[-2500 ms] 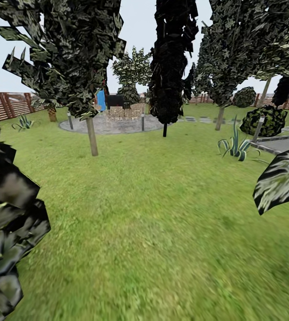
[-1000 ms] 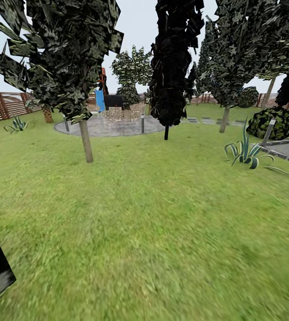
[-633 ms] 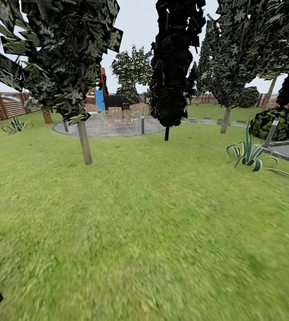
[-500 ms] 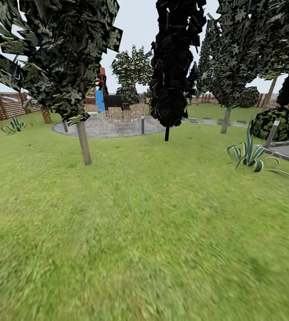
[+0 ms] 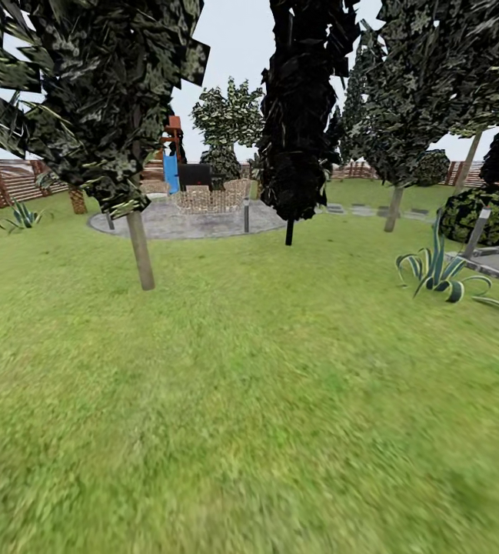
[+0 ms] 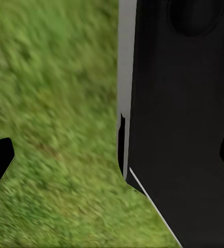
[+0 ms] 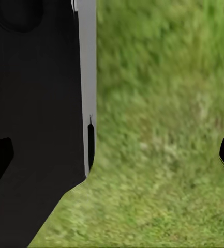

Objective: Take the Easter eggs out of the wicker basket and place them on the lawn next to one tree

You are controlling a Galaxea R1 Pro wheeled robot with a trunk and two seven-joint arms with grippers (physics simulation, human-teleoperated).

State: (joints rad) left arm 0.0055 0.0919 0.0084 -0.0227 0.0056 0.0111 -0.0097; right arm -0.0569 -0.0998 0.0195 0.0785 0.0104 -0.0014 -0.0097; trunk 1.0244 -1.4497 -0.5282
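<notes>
Black fingertips of the left gripper point(image 6: 112, 163) sit wide apart at the two edges of the left wrist view, nothing between them but blurred grass and the robot's dark body panel point(image 6: 184, 129); the jaws stand released. The right gripper point(image 7: 112, 157) shows the same: two black tips far apart, empty, over grass beside the dark body panel.

Outward, the lawn point(image 5: 264, 400) spreads wide across the near and middle ground. A tree point(image 5: 140, 250) with a straight pale trunk stands at middle left; the all-black tree point(image 5: 299, 115) rises far centre, and another pale-trunked tree point(image 5: 393, 208) far right. A spiky plant point(image 5: 437, 269) grows at right. A grey round patio point(image 5: 195, 219) lies far behind, with a brown slatted fence point(image 5: 3, 185) at far left. Basket and eggs cannot be made out.
</notes>
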